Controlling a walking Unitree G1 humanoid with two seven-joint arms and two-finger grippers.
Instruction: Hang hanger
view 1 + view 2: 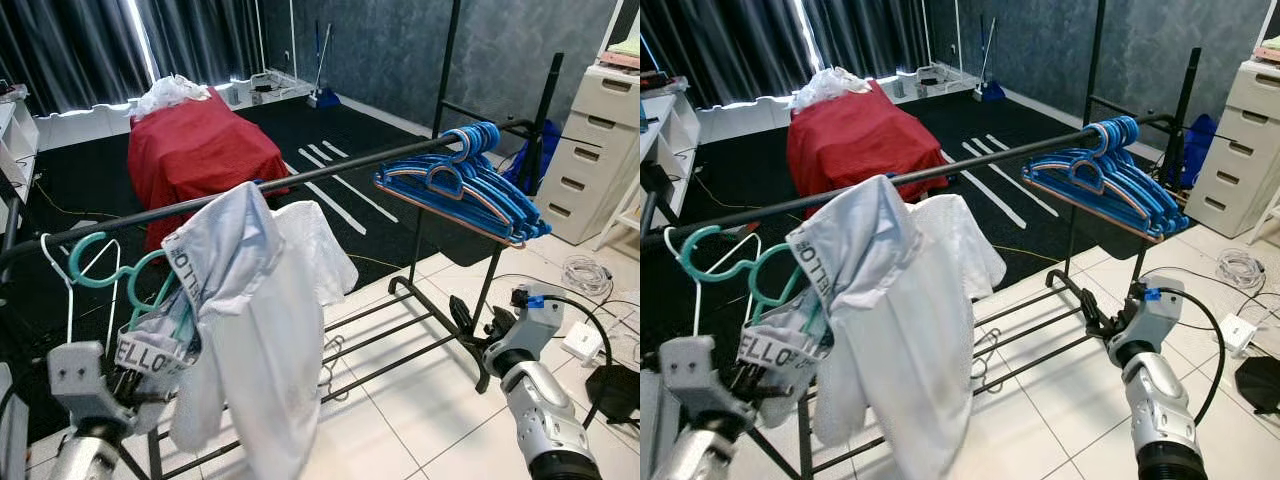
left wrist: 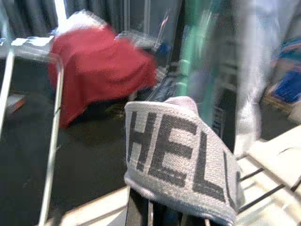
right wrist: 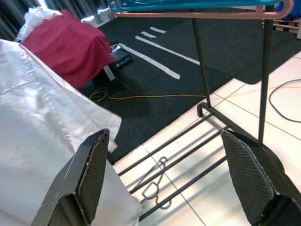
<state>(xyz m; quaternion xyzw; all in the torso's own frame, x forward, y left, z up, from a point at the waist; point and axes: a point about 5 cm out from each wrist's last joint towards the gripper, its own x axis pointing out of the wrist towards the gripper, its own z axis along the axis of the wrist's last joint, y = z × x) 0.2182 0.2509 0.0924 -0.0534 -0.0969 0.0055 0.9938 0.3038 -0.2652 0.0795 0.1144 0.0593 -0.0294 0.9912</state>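
The left end effector (image 1: pixel 125 385) sits at the lower left of the head views, pushed up into the grey band lettered "HELLO" (image 2: pixel 181 157) at the bottom of the garment. That band covers its fingers, so I cannot tell whether it is clenched or released. The teal hanger (image 1: pixel 105 270) rises directly above it, its hook curling beside the black rail (image 1: pixel 330 170) of the clothes rack at the left of the frame, close under the rail; whether the hook rests on the rail cannot be made out. A white wire hanger (image 1: pixel 68 285) hangs just beside it. The white shirt (image 1: pixel 255 320) drapes from the rail at frame centre down past the left end effector.

The right end effector (image 3: pixel 169 179) is released, its two black fingers (image 3: pixel 91 176) spread wide and holding nothing. It hovers low at the right, above the tiled floor (image 1: pixel 420 400) and the rack's lower bars, well apart from the teal hanger. A bundle of blue hangers (image 1: pixel 470 185) hangs on the rail at upper right. A bed with a red cover (image 1: pixel 195 150) stands at upper left.
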